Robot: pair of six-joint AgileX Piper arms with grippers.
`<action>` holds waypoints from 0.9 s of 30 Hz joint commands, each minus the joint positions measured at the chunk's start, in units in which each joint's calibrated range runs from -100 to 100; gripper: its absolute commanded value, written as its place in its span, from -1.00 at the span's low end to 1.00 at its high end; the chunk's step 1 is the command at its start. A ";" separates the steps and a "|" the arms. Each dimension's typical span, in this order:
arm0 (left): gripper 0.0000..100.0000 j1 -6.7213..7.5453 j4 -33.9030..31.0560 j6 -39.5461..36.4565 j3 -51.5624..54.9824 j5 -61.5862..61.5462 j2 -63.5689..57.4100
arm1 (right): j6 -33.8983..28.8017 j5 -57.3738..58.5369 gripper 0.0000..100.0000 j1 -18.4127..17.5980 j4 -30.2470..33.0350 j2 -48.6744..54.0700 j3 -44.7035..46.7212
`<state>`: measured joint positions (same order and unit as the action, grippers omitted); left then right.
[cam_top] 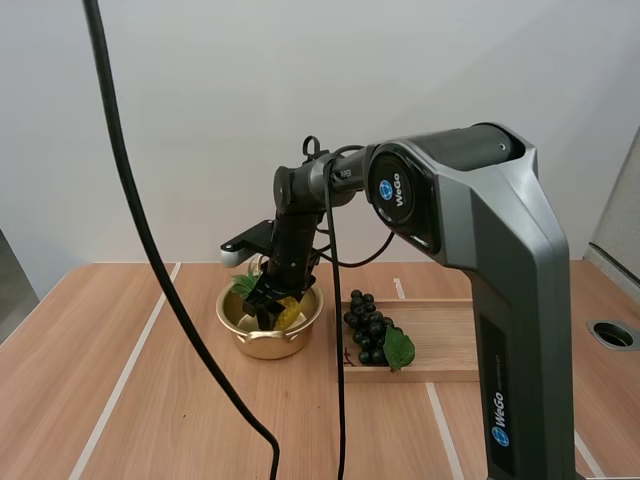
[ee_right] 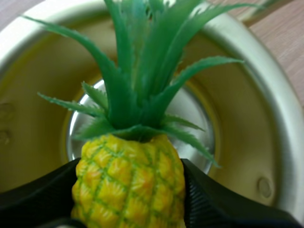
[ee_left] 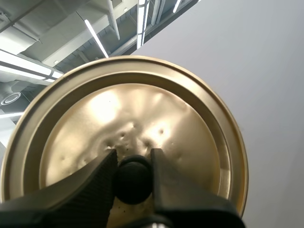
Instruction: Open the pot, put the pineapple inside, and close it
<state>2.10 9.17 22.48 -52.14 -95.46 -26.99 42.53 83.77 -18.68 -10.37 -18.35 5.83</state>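
Note:
An open gold pot (cam_top: 268, 335) stands on the table left of the wooden tray. My right gripper (cam_top: 272, 312) reaches down into it, its fingers around a yellow pineapple (cam_top: 290, 313) with green leaves (cam_top: 244, 284). Close up, the pineapple (ee_right: 130, 185) sits between the black fingers (ee_right: 33, 194), its leaves pointing over the pot's shiny inside (ee_right: 237, 137). My left gripper (ee_left: 134, 178) holds the gold lid (ee_left: 123, 123) up off the table, its fingertips (ee_left: 97, 175) shut on the lid's black knob (ee_left: 134, 183).
A wooden tray (cam_top: 440, 345) lies right of the pot with a bunch of dark grapes (cam_top: 368, 328) and a green leaf (cam_top: 399, 349) on it. White lines run across the wooden table (cam_top: 120, 400). A round hole (cam_top: 612, 334) sits at the far right.

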 commanded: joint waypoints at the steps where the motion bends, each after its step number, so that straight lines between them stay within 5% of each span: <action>1: -1.00 0.18 -0.39 -0.57 -0.37 0.02 -0.41 | -1.32 1.62 -1.00 -0.05 2.28 0.45 -0.32; 27: -1.00 0.18 -0.39 -0.57 -0.37 -1.11 -0.41 | -1.99 -1.30 -1.00 -0.05 3.76 -3.28 2.26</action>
<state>2.10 9.17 22.36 -52.14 -97.87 -26.99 40.69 82.82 -19.00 -7.88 -20.86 7.42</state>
